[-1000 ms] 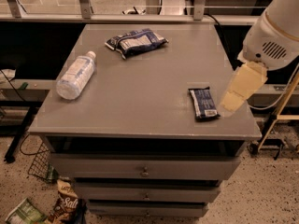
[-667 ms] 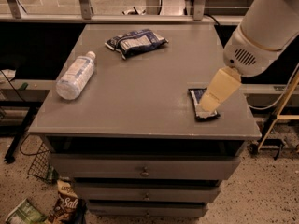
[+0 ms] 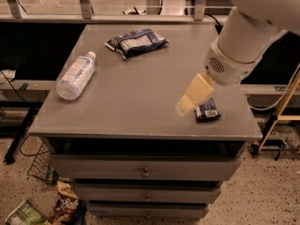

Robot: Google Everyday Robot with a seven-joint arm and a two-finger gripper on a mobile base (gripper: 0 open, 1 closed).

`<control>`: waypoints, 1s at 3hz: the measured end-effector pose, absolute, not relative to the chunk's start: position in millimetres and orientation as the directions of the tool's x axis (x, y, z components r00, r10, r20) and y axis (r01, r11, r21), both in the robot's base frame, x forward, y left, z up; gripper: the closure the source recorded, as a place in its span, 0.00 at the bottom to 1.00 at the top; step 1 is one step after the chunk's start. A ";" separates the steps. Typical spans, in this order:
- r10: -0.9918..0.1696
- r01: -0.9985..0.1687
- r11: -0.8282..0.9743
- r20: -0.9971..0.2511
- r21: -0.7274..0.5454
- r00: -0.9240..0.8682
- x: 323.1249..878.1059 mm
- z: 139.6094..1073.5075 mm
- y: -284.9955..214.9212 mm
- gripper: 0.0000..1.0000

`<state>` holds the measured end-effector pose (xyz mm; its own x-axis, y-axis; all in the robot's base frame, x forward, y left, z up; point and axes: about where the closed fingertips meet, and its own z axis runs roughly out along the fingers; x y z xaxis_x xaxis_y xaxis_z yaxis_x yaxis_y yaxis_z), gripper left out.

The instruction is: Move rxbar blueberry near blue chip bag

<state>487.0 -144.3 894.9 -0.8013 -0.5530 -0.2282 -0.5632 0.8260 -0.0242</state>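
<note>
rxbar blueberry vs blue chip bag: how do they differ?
Size: the rxbar blueberry is clearly smaller than the blue chip bag. Place: the bar lies near the front right corner of the table, the bag at the back middle. The gripper hangs over the bar's left end; the bag is uncovered. Both lie flat, dark blue with white.

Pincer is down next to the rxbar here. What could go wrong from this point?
1. The rxbar blueberry lies close to the front right edge of the table; a nudge from the pincer, just left of it, could push it off.
2. The arm covers part of the bar, so a grasp may land off-centre.
3. The blue chip bag lies far back; a weak grip could drop the bar mid-carry.
</note>
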 end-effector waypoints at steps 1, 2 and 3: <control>-0.429 -0.440 0.898 -0.207 0.008 -0.879 499.3 878.4 -126.4 0.00; -0.337 -0.347 0.938 -0.205 0.013 -0.919 510.6 864.8 -119.6 0.00; -0.265 -0.276 0.961 -0.207 0.026 -0.942 523.5 847.1 -125.0 0.00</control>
